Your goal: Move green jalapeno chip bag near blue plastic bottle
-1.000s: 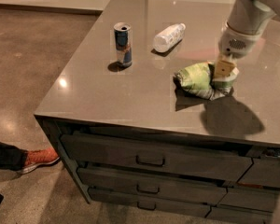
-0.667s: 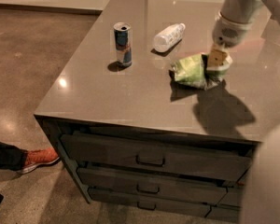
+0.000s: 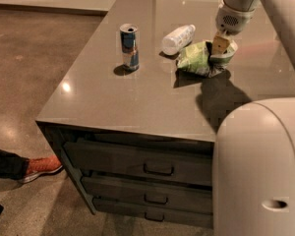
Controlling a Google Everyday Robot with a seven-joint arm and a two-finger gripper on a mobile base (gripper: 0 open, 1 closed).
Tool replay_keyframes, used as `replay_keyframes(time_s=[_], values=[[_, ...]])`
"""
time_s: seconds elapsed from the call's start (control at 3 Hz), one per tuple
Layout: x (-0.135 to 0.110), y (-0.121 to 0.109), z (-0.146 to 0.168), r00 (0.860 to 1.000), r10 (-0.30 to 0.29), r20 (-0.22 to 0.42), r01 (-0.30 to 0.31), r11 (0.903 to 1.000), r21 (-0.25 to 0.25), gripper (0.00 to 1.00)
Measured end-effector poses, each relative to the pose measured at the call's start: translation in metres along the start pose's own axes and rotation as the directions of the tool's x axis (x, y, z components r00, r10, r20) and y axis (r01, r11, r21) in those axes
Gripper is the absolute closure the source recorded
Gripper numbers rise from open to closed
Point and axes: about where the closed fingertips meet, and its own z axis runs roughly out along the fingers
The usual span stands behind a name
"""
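Camera view of the counter (image 3: pixel 137 107). Well to the left of the gripper (image 3: pixel 220 45) stands a drink can (image 3: pixel 129 47). Closer on its left the bottle (image 3: pixel 178 39) lies on its side, with the green chip bag (image 3: pixel 197 59) just beside it, nearly touching. The gripper appears clamped on the bag's right end. Placement looks essentially achieved; what is left is release and withdrawal.

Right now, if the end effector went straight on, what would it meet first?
The end effector points down into the green jalapeno chip bag; beneath that, probably the countertop.
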Motion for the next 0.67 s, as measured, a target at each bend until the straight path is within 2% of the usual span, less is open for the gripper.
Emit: replay_keyframes(time_s=[0.33, 0.67], values=[[-0.0034, -0.0071, 0.0068, 1.000, -0.004, 0.002, 0.004, 1.0000, -0.001, 0.75], [-0.0095, -0.0141, 0.0101, 1.000, -0.005, 0.021, 0.004, 0.9998, 0.022, 0.51]])
